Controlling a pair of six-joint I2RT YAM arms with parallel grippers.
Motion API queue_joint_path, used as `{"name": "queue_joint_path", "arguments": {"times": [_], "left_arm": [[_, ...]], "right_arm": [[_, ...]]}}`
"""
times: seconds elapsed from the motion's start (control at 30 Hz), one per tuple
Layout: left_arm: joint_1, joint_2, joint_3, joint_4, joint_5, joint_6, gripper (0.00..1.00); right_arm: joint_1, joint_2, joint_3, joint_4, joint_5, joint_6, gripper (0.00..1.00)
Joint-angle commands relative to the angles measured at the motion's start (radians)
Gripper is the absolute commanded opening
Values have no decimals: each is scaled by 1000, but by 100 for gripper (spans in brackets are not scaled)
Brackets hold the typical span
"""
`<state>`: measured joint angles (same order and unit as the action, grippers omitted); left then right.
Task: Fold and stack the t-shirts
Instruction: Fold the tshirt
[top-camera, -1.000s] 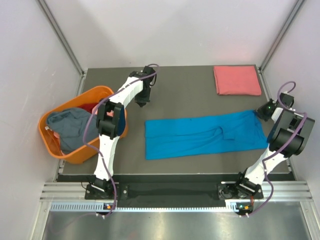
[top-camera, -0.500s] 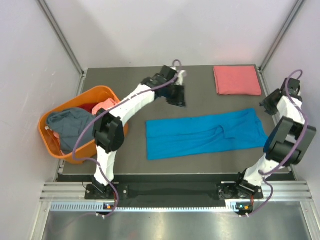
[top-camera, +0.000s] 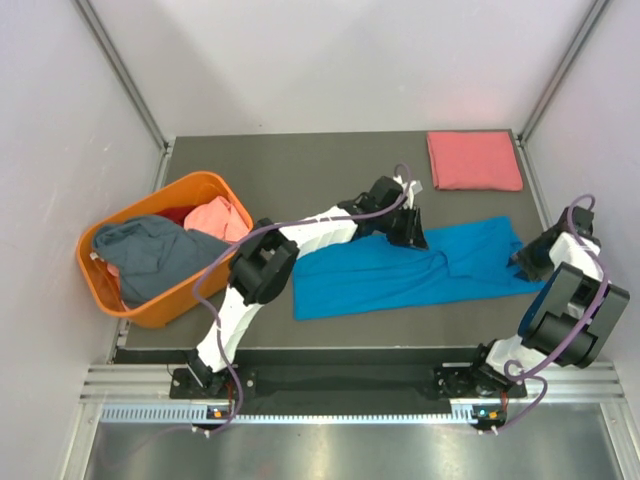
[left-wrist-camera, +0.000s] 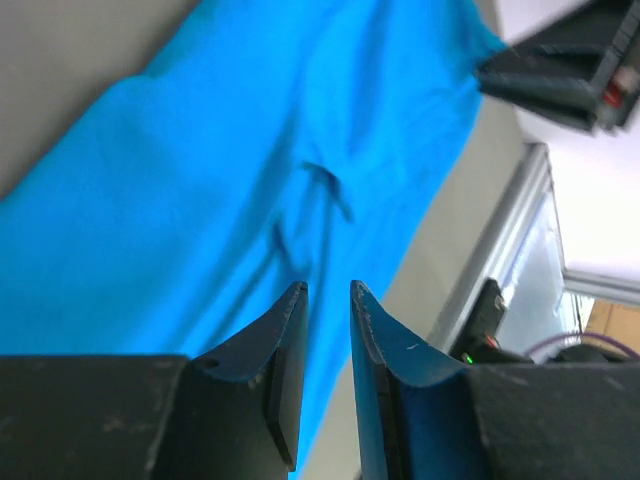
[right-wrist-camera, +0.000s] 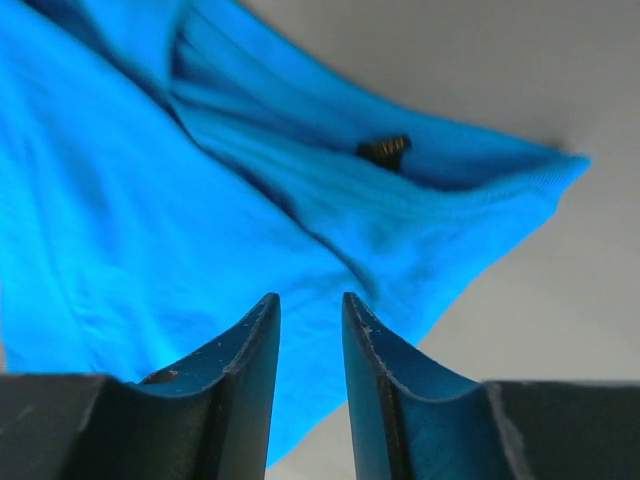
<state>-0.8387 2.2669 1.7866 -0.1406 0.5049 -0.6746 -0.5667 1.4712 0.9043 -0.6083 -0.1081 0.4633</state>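
Dark grey table (top-camera: 330, 160) between white walls carries a bright blue t-shirt (top-camera: 400, 275), spread flat from the centre toward 3 o'clock. The left gripper (top-camera: 410, 232) hangs over its far edge and the right gripper (top-camera: 520, 262) over its 3 o'clock end (both sets of jaws parted, gripping nothing). A folded pink t-shirt (top-camera: 474, 160) lies at 1 o'clock. An orange basket (top-camera: 150, 312) at 9 o'clock holds a grey-blue t-shirt (top-camera: 145, 255).

White walls (top-camera: 350, 60), dark grey table (top-camera: 300, 170)
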Motion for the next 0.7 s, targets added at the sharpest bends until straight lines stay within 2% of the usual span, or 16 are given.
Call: {"name": "queue_joint_path", "arguments": {"times": [0.0, 0.07, 0.17, 0.27, 0.67], "left_arm": [[-14, 65, 83, 133, 11, -49, 29], [-17, 112, 102, 180, 15, -71, 29], [-30, 158, 131, 232, 26, -95, 30], [-43, 193, 161, 251, 23, -99, 31], [-56, 278, 246, 219, 6, -86, 33]], "right_arm": [[-7, -61, -36, 65, -65, 6, 33], [-7, -57, -51, 100, -99, 6, 33], [-7, -31, -51, 93, -32, -23, 33], [-7, -23, -64, 116, -31, -34, 32], [-7, 14, -100, 145, 1, -58, 32]]}}
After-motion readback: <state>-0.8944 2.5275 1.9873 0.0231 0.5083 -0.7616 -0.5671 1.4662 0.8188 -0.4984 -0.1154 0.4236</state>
